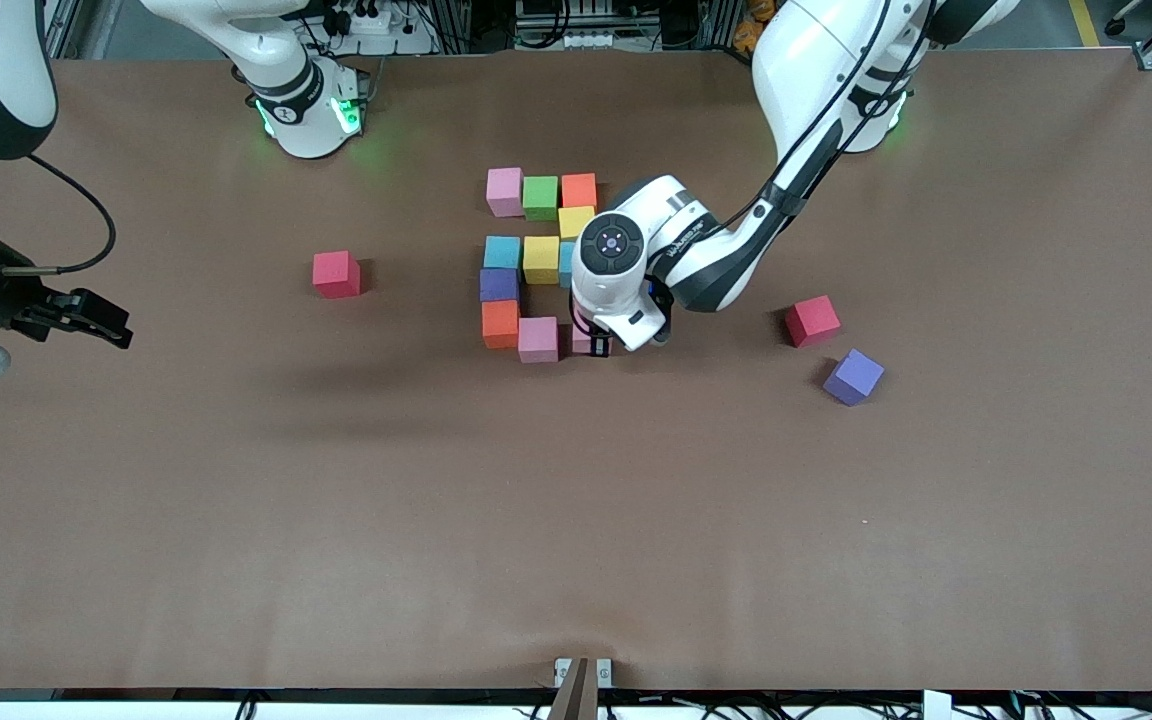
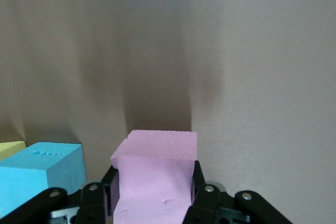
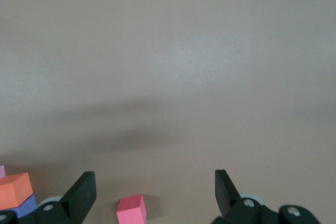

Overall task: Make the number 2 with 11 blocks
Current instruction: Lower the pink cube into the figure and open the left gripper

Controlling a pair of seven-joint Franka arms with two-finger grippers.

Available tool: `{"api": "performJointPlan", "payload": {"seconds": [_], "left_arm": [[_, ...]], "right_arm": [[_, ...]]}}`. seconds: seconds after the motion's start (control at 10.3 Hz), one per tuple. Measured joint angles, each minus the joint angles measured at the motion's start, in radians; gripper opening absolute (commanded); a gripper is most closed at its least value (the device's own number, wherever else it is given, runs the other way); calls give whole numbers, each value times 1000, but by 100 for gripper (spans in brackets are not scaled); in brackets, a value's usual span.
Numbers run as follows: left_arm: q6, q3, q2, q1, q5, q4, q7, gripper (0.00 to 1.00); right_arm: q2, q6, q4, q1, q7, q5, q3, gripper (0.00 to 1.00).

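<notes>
Nearest to the front camera we find a loose purple cube, lying at about four o'clock from the number 2 and well apart from it. A red cube sits near it, at its eleven o'clock. A second red cube lies at nine o'clock from the digit, toward the right arm's end of the table.

The digit stands mid-table. Its twelve o'clock row reads pink, green, orange. A yellow cube hangs under the orange one. The middle row is light blue, yellow and a half-hidden light blue. A purple block follows, then orange and pink.

The left gripper is in the air over the digit's five o'clock corner. We see its fingers clamped on the last pink block, just beside the other pink one.

The right gripper waits in the air over the table's nine o'clock edge. Its jaws are spread wide and hold nothing.
</notes>
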Motion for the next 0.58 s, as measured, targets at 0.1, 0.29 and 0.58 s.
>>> {"api": "performJointPlan", "payload": {"seconds": [0.1,0.29,0.58], "left_arm": [[3,0,6,-1,0,0,-8,0],[4,0,14,-10,0,1,-19,0],[6,0,28,-24,0,10,-45,0]], "right_arm": [[0,0,0,0,0,0,0,100],[0,0,0,0,0,0,0,100],[0,-1,0,0,0,0,0,100]]}}
